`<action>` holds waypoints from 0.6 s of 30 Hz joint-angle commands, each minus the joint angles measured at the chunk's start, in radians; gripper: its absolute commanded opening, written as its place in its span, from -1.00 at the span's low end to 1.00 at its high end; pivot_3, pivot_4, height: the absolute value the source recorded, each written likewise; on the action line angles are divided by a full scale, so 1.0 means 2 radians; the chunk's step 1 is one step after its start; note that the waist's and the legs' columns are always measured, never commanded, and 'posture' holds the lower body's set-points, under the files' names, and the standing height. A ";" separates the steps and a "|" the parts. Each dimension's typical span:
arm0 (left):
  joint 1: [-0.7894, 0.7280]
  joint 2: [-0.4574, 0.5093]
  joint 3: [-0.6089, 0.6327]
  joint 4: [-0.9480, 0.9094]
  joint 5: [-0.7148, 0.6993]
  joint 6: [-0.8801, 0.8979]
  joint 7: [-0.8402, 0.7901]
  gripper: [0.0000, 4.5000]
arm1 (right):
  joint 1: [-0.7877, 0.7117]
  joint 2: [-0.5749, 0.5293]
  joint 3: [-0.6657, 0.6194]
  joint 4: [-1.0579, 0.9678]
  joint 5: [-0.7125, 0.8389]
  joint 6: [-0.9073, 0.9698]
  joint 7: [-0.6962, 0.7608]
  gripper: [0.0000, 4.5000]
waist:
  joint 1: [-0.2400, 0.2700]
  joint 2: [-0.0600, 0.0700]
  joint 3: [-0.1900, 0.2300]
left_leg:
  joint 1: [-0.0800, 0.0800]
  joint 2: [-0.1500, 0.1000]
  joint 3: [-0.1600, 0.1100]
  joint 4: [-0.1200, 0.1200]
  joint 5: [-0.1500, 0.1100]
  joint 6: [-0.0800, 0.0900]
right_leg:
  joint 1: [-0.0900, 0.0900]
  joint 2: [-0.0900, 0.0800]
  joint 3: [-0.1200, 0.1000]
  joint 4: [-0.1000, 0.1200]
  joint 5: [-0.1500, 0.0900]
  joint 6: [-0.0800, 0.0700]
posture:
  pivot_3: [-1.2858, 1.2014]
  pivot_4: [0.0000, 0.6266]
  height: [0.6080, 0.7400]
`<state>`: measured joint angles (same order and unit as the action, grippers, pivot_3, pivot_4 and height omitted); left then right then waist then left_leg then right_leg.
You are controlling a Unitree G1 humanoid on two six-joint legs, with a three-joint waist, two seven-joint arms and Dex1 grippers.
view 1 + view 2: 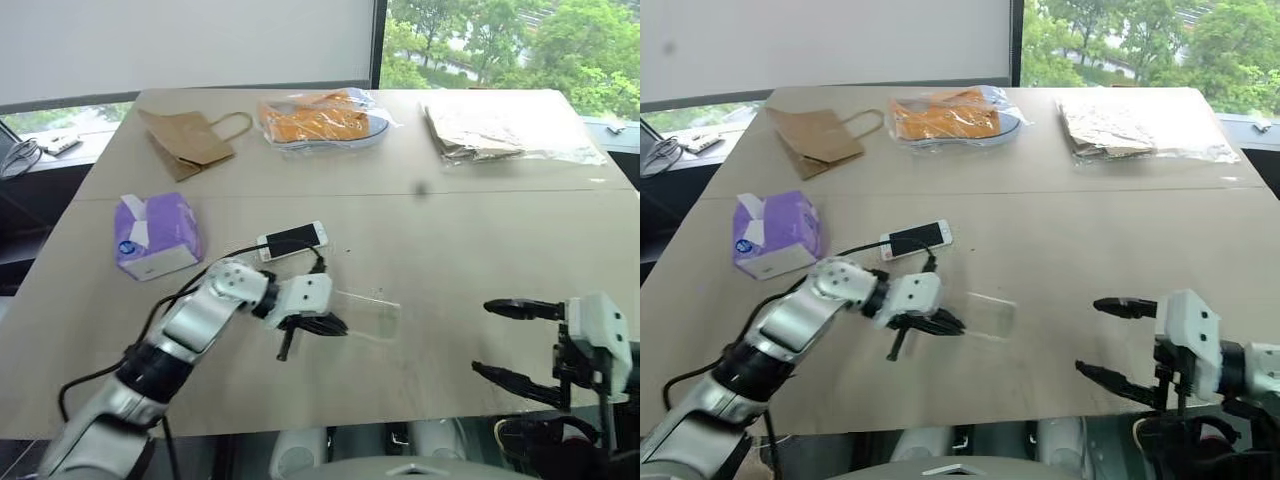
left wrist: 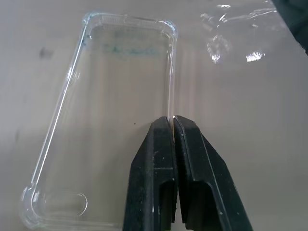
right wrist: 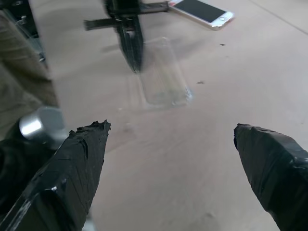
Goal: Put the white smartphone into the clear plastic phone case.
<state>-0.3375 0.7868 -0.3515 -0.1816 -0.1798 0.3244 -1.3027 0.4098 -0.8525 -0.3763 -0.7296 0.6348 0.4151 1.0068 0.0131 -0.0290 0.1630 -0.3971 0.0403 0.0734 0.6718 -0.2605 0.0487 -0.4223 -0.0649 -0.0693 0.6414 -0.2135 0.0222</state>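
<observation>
The clear plastic phone case lies flat on the tan table, a little in front of the white smartphone, which rests screen up with a black cable running by it. My left gripper is shut on one long edge of the case, its black fingers pinched together over the rim. At the case's left side the left gripper reaches in from the left. My right gripper hovers open near the table's front right, well apart from the case and the phone.
A purple tissue pack stands at the left. Along the far side lie a brown paper bag, a clear bag with orange contents and a clear bag with tan contents. The table's front edge is close to both arms.
</observation>
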 commanded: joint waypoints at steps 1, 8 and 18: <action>0.038 0.028 0.045 -0.031 -0.008 0.020 0.024 -0.95 | -0.028 0.012 0.032 -0.019 -0.023 -0.005 -0.038 1.00 | 0.001 0.000 0.000 | 0.000 0.000 0.000 0.000 0.000 0.000 | 0.000 0.000 0.000 0.000 0.000 0.000 | 0.03 -0.52 1.00; 0.045 0.046 0.072 -0.009 -0.006 0.003 0.032 -0.95 | -0.073 0.014 0.071 -0.005 -0.019 0.000 -0.038 1.00 | 0.003 0.000 0.000 | 0.000 0.000 0.000 0.000 0.000 0.000 | 0.000 -0.001 0.000 0.000 0.000 0.000 | 0.03 -0.52 1.00; 0.031 0.038 0.076 0.029 -0.029 -0.029 0.008 -0.66 | -0.107 0.008 0.100 -0.004 -0.054 0.018 -0.069 1.00 | 0.002 0.000 0.000 | 0.000 0.000 0.000 0.000 0.000 0.000 | 0.000 -0.001 0.000 0.000 0.000 0.000 | 0.03 -0.52 1.00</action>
<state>-0.2656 0.8611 -0.2311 -0.1360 -0.2299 0.2863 -1.2787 0.2138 -0.8206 -0.1902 -0.7090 0.5449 0.4293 0.8919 0.0165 -0.0284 0.1629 -0.3972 0.0395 0.0737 0.6720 -0.2605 0.0487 -0.4223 -0.0661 -0.0701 0.6414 -0.2134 0.0219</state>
